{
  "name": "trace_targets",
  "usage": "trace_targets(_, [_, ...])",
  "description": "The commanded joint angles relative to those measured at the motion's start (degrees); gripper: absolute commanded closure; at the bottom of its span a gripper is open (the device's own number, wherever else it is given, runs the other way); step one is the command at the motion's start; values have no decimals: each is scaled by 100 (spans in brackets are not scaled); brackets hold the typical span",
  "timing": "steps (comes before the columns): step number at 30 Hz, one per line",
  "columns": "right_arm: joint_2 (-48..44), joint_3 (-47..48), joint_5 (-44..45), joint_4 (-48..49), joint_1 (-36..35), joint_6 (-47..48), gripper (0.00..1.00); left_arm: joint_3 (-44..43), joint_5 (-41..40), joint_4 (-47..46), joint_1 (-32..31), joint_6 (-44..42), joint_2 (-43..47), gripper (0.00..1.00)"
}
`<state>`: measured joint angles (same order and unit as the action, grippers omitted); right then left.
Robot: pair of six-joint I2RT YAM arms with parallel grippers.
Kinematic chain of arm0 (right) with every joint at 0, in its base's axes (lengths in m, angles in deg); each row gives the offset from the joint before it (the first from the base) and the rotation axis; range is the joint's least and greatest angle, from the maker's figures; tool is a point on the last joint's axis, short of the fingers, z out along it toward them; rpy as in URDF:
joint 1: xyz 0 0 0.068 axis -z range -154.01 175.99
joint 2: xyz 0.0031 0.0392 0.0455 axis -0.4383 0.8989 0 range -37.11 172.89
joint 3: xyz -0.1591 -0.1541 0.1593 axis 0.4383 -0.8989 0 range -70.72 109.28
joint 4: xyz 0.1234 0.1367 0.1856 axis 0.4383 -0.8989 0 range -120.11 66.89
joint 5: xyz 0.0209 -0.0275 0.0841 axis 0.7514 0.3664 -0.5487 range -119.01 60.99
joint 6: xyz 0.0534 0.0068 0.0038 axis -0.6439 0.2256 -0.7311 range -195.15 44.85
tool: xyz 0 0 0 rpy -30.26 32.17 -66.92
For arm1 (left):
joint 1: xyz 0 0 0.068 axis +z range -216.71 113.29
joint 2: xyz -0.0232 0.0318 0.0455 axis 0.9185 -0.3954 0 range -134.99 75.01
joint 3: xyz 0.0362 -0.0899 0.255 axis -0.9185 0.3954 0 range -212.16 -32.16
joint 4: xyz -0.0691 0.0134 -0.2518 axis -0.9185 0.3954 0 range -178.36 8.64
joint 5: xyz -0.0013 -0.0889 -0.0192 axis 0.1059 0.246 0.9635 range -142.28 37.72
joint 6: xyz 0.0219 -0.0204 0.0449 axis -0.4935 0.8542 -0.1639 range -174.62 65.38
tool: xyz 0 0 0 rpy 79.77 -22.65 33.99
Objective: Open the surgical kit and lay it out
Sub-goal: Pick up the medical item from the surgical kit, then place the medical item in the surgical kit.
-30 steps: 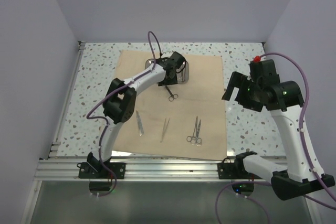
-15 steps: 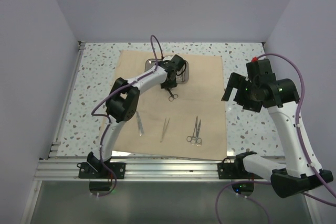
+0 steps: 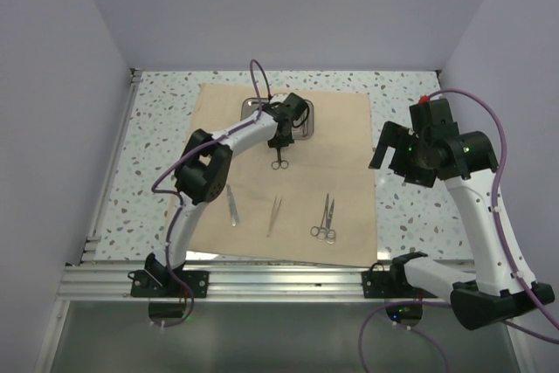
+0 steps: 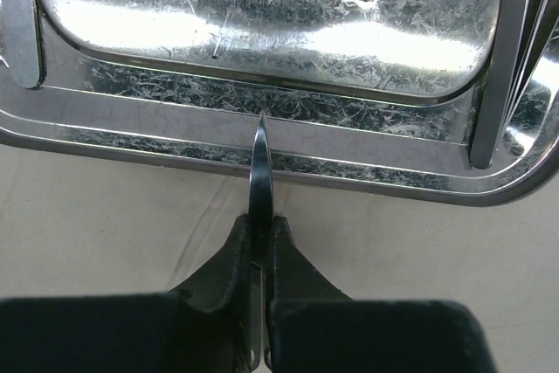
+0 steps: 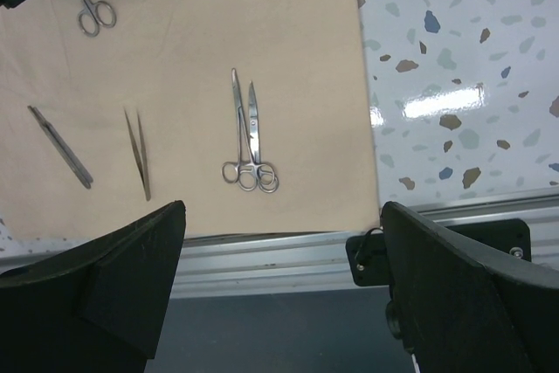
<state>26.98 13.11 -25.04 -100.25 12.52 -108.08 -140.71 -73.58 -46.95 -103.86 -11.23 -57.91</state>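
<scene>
The surgical kit's tan cloth lies spread flat on the table. Its steel tray sits at the cloth's far side, with the rim close in the left wrist view. My left gripper is shut on the blades of ring-handled scissors, just in front of the tray. The blade tip points at the rim. A scalpel, tweezers and two more scissors lie in a row near the front. My right gripper hangs open and empty above the cloth's right edge.
Speckled tabletop borders the cloth on the right and left. An aluminium rail runs along the near edge by the arm bases. White walls enclose the table on three sides.
My left jaws have closed on the scissors' blades, and the scissors have swung from slanted to straight. The right arm shifted slightly, its gripper staying open.
</scene>
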Motion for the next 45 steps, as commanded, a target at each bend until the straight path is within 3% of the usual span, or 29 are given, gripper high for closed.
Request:
trace_targets(1, [-134,-77,17,-266,3,23,2,133,47,-1,41,-33,301,100])
trace_targets(12, [-161,229,95,-283,12,234,2,-43,39,324,-248,107,1320,100])
trace_targets(22, [-389,169,157,-433,3,260,2,1133,29,412,-2101,1390,1893,100])
trace_targets(30, [-661,-270,-9,-574,3,384,2,1504,187,-1,-2719,1839,1586,100])
trace_targets(32, [-697,-323,-62,-548,3,392,2,1530,223,-97,-2745,1839,1559,85])
trace_targets(33, [-705,-358,-89,-539,11,384,2,1530,231,-115,-2745,1813,1568,64])
trace_targets(35, [-723,-376,-98,-512,12,384,2,1486,223,-185,-2745,1734,1620,41])
trace_targets(36, [-714,-385,-89,-503,3,384,2,1451,171,-186,-2745,1673,1681,34])
trace_targets(37, [-706,-385,-72,-503,3,384,2,1338,126,-142,-2728,1620,1699,17])
trace_targets(42, [-644,-333,8,-398,12,314,1,810,-155,368,-2246,946,1883,14])
trace_targets(45, [-556,-315,25,-301,11,217,2,835,-59,132,-1526,147,2112,17])
